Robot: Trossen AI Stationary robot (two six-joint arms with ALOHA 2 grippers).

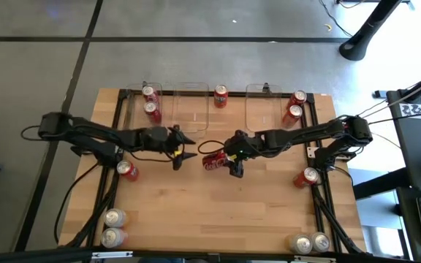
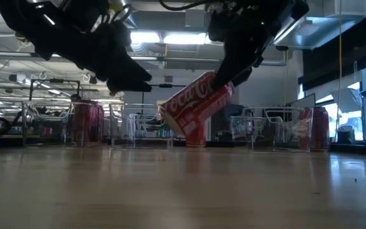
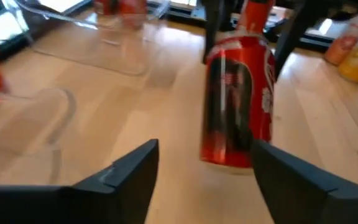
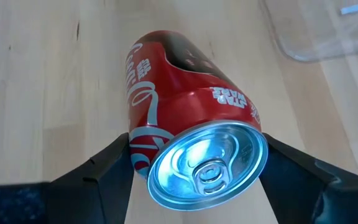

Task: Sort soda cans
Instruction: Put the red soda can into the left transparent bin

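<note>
A red soda can (image 1: 214,161) with dark markings hangs tilted over the table's middle, with my right gripper (image 1: 230,158) shut on it. In the low view the can (image 2: 196,107) slants, its top end up. My left gripper (image 1: 190,146) stands open just left of the can, fingers pointing at it and touching nothing; in the left wrist view the can (image 3: 238,99) shows beyond that gripper (image 3: 204,186). Other red cans stand in and beside the clear bins, such as one (image 1: 220,95) at the far edge and one (image 1: 126,169) at the left. My right gripper pinches the can between its two fingers (image 4: 98,174), one on each side of the body just below the silver top rim (image 4: 137,155). The fingers slant down from the table's right side. The can hangs tilted, bottom end lower and toward the left, clear of the wood.
Three clear bins (image 1: 192,106) line the far edge; the left one (image 1: 139,102) holds two red cans, and two more red cans (image 1: 295,106) stand at the far right. Silver cans stand at the near left (image 1: 113,226) and near right (image 1: 309,243) corners. Another red can (image 1: 309,177) stands at the right.
</note>
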